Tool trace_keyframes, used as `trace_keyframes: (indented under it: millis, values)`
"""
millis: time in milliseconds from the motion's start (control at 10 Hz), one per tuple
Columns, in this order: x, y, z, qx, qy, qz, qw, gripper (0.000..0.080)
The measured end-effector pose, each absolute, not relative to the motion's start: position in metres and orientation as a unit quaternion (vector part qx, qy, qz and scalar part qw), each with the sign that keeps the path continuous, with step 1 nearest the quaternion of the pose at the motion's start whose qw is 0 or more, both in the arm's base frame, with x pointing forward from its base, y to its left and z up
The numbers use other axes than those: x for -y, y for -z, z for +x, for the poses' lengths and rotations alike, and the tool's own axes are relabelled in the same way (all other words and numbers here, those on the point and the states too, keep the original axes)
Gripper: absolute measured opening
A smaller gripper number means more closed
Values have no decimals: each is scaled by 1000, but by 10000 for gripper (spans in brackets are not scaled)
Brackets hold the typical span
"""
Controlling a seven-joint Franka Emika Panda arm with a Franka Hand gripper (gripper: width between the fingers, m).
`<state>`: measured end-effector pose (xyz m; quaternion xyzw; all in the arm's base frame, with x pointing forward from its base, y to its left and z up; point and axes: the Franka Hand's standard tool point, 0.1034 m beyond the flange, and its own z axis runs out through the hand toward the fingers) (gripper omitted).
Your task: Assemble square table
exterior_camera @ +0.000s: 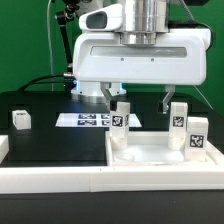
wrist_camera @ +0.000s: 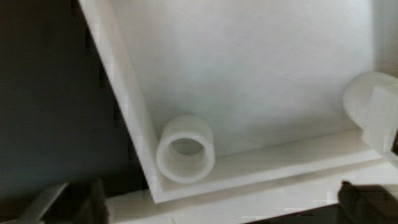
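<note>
While jaws spread wide, empty, over smooth white plastic tabletop [wrist_camera: 249, 90], hollow round post [wrist_camera: 185, 152] stands in rimmed corner.

White square table [exterior_camera: 150, 155], black-white tagged legs [exterior_camera: 121, 137]

My gripper [exterior_camera: 143, 98] hangs jaws wide apart above the slab [exterior_camera: 150, 152]. Three upright legs stand on the slab: the corner leg [exterior_camera: 120, 120] toward the exterior view's left, and the rear leg [exterior_camera: 178, 116] and front leg [exterior_camera: 197, 133] close together toward its right. Between the corner leg and that pair the slab floor is bare and open from above. In the wrist view an empty hollow post stands just beside the raised rim [wrist_camera: 125, 100], leaving no finger room on that side. Toward the exterior view's left the black table [exterior_camera: 45, 140] is open, apart from the marker board [exterior_camera: 88, 120] and a loose leg [exterior_camera: 20, 120]. The white rail [exterior_camera: 60, 180] bounds the near edge.
</note>
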<state>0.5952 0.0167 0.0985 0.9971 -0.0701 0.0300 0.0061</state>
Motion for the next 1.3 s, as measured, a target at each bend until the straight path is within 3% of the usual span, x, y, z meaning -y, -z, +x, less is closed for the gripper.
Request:
trace_keyframes:
  millis: [100,300,800,1100,1300]
  values:
    - [-4,-97,591,-32,-34,999,23,649]
    - [20,-95,580,-120,-30,992,27,649]
    - [29,-95,579,-222,-21,974,42,649]
    - [78,-98,542,-244,-4,969,37,649]
    - [118,-89,518,-245,0,969,41,649]
